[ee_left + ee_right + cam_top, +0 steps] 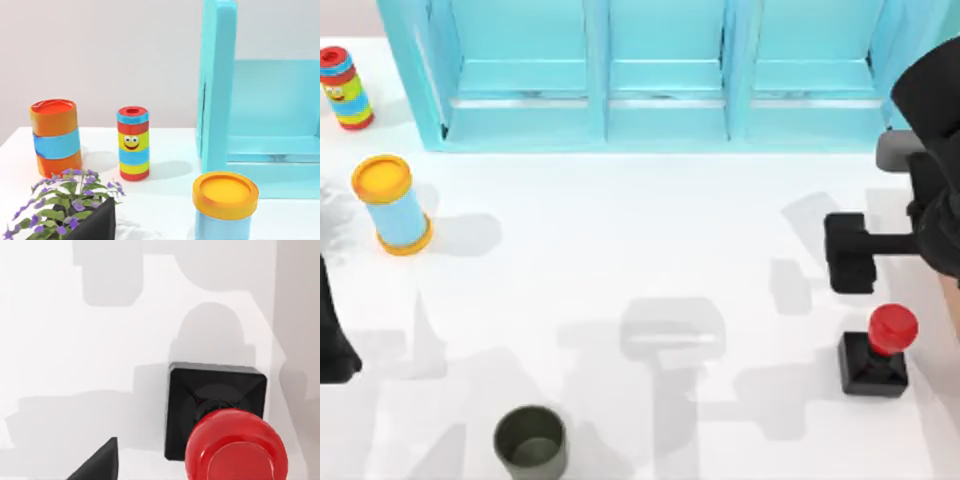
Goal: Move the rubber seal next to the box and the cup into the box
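Black and glossy red, one rubber seal (875,355) stands upright on the white tabletop (620,250), just below the right claw (850,253), which hovers near the tabletop's right edge; I cannot tell how far that claw is open, and it has hold of nothing visible. One dark olive-green cylindrical cup (531,441) sits well to the claw's left, at the near edge. One light-blue cylinder with yellow ends (393,204) and one striped multicoloured cylinder toy (345,87) stand far left. One turquoise shelf cabinet (660,70) lines the back. The left arm (332,340) is parked at the left edge.

In the left wrist view, one orange-and-blue cylinder (55,137) and one purple-flowered plant (65,205) appear.
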Tool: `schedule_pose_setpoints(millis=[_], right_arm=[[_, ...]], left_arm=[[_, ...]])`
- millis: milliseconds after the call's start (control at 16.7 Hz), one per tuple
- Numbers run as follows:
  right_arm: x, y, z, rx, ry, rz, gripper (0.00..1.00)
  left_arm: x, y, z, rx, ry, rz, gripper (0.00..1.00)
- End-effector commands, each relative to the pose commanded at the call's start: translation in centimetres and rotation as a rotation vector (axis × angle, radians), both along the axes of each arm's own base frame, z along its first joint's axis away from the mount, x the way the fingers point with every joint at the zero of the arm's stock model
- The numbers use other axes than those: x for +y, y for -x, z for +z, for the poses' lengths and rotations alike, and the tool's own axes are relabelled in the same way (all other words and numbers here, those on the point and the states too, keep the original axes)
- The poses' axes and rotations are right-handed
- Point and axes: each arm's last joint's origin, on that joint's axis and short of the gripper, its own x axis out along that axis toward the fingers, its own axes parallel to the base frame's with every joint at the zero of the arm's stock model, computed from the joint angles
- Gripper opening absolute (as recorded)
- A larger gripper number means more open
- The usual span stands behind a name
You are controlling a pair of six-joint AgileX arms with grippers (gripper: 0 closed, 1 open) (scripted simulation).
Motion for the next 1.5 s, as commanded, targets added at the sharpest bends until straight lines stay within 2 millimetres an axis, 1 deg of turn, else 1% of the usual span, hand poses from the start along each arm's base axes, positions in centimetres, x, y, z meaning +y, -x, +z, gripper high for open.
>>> schedule_pose_setpoints(millis=[240, 360, 480, 600, 840, 960, 1020, 1140, 1320, 1500], right_arm=[[0.0, -0.1, 3.2, 0.004, 0.002, 0.0, 1.0], [-0.1, 0.1, 5.3, 0.006, 0.002, 0.0, 1.0], [-0.2, 0.4, 6.9, -0.001, -0.001, -0.001, 1.0], [-0.3, 0.5, 7.3, -0.006, -0.003, -0.001, 1.0], [-0.1, 0.4, 7.2, -0.001, -0.002, 0.002, 1.0], [1.0, 0.2, 7.0, 0.023, -0.007, 0.007, 1.0], [2.2, 0.0, 6.9, 0.043, -0.009, 0.011, 1.0], [5.6, -0.4, 6.3, 0.09, -0.007, 0.021, 1.0], [12.8, -0.4, 4.0, 0.173, 0.022, 0.031, 1.0], [19.7, 1.5, 1.8, 0.224, 0.03, 0.016, 1.0]], left_arm=[[0.0, 0.0, 0.0, 0.0, 0.0, 0.0, 1.0], [0.0, 0.0, 0.0, 0.0, 0.0, 0.0, 1.0], [0.0, 0.0, 0.0, 0.0, 0.0, 0.0, 1.0], [0.0, 0.0, 0.0, 0.0, 0.0, 0.0, 1.0], [0.0, 0.0, 0.0, 0.0, 0.0, 0.0, 1.0], [0.0, 0.0, 0.0, 0.0, 0.0, 0.0, 1.0], [0.0, 0.0, 0.0, 0.0, 0.0, 0.0, 1.0], [0.0, 0.0, 0.0, 0.0, 0.0, 0.0, 1.0], [0.0, 0.0, 0.0, 0.0, 0.0, 0.0, 1.0], [0.0, 0.0, 0.0, 0.0, 0.0, 0.0, 1.0]])
